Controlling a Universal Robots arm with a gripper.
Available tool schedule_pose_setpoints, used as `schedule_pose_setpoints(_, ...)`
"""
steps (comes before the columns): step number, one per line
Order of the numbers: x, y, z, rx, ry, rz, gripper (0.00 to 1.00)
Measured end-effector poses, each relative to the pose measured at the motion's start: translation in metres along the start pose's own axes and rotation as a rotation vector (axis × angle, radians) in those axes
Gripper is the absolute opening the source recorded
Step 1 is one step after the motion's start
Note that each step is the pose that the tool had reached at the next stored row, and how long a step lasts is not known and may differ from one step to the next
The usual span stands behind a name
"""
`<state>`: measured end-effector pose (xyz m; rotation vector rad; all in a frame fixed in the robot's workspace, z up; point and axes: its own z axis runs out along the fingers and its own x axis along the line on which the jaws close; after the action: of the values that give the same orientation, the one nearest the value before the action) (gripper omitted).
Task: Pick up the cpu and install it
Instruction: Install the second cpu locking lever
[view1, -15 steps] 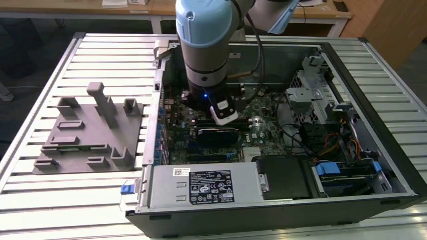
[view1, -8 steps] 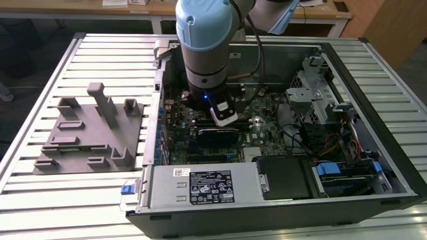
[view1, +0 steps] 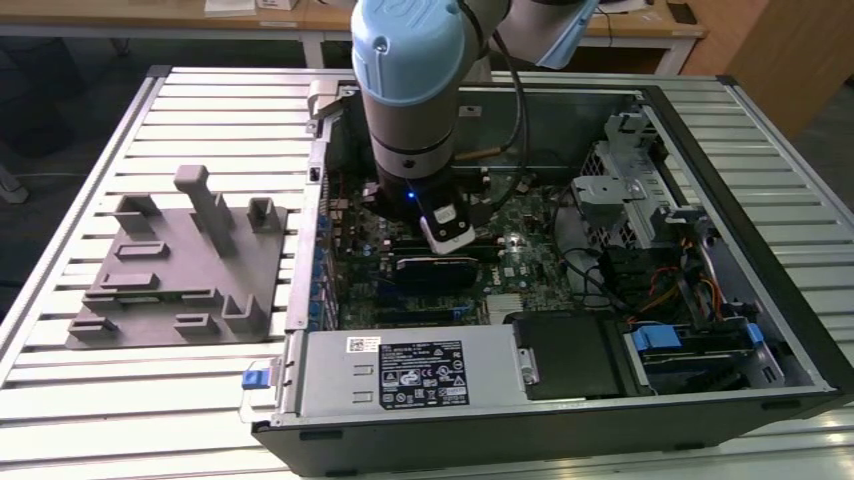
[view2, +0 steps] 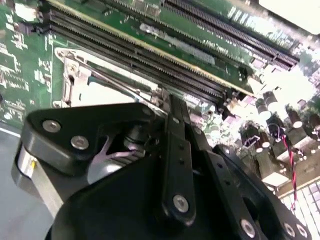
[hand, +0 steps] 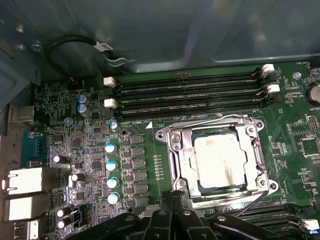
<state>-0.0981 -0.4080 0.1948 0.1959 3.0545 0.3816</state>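
The cpu (hand: 220, 162), a small square chip with a pale silver top, lies flat inside the metal socket frame (hand: 172, 150) on the green motherboard (hand: 90, 150). My gripper (hand: 172, 199) hangs just over the socket's edge beside the chip, with its black fingers (hand: 161, 215) pressed together and nothing between them. In the second wrist view the gripper (view2: 167, 97) points down at the socket frame (view2: 75, 75) next to the memory slots (view2: 150, 50). In the exterior view the arm reaches down into the open computer case (view1: 694, 130) and the gripper (view1: 447, 240) sits low over the board.
A grey plastic tray (view1: 174, 270) with upright posts stands on the slatted table at the exterior view's left. Inside the case are a power supply (view1: 400, 370), a drive cage (view1: 627, 190) with cables, and a black cable loop (hand: 85, 45) near the case wall.
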Motion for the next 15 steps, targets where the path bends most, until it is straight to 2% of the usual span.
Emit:
schedule_pose_setpoints(3, -0.0001, 0.0001, -0.0008, -0.0001, -0.0002, 0.0, 0.11)
schedule_pose_setpoints(5, -0.0002, 0.001, -0.0043, 0.0, 0.0, 0.0, 0.11)
schedule_pose_setpoints(15, -0.0016, 0.0098, -0.0382, -0.0001, -0.0004, 0.0, 0.11)
